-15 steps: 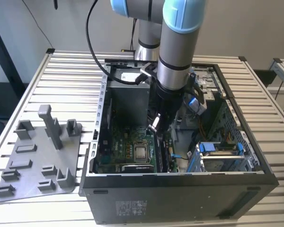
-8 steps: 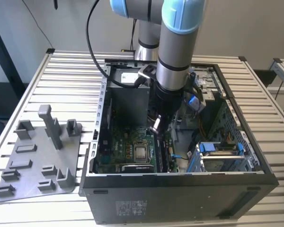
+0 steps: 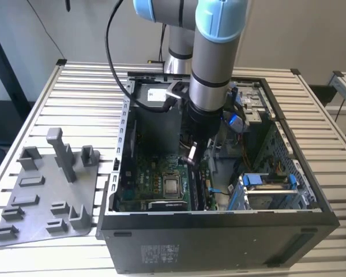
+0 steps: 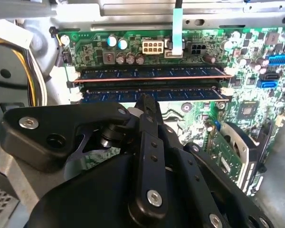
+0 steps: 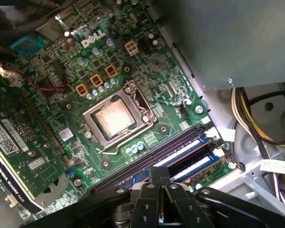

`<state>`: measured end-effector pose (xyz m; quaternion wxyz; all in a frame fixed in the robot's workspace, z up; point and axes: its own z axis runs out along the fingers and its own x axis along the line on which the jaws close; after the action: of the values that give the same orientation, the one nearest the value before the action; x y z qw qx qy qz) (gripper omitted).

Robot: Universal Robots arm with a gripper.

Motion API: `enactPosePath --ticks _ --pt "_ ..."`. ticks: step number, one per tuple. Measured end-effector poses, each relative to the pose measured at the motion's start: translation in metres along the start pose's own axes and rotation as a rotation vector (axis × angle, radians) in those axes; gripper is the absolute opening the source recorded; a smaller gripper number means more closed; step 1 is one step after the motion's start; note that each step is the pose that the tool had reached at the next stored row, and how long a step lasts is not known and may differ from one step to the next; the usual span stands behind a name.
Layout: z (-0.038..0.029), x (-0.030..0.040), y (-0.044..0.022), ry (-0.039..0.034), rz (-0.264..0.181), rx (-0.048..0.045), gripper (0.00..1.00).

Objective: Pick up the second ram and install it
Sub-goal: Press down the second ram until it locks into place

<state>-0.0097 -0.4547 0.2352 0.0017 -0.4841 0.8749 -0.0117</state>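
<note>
In the second wrist view the second ram (image 4: pixel 180 94), a long dark blue stick, lies in its slot on the green motherboard (image 4: pixel 256 109). Another stick (image 4: pixel 152 72) sits in the slot just beyond it. My gripper (image 4: pixel 145 99) is shut, and its black tip rests against the upper edge of the second ram near its middle. In the first wrist view the fingers (image 5: pixel 154 176) stand pressed together over the memory slots (image 5: pixel 185 151). In the exterior view the gripper (image 3: pixel 191 157) reaches down into the open computer case (image 3: pixel 219 236).
A processor socket (image 5: pixel 115 118) and a graphics card (image 5: pixel 14 147) lie beside the slots. Yellow and black cables (image 5: pixel 256 118) hang by the case wall. A drive cage with blue clips (image 3: pixel 265 183) fills the case's right. A grey parts fixture (image 3: pixel 46 190) stands on the slatted table at the exterior view's left.
</note>
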Motion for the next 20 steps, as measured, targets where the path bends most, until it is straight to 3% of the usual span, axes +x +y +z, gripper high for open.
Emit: enactPosePath --ticks 7,20 --pt "0.0015 0.0013 0.0022 -0.0014 -0.087 0.0009 0.11" --pt "0.0022 0.0014 0.0024 -0.0069 -0.323 0.0029 0.11"
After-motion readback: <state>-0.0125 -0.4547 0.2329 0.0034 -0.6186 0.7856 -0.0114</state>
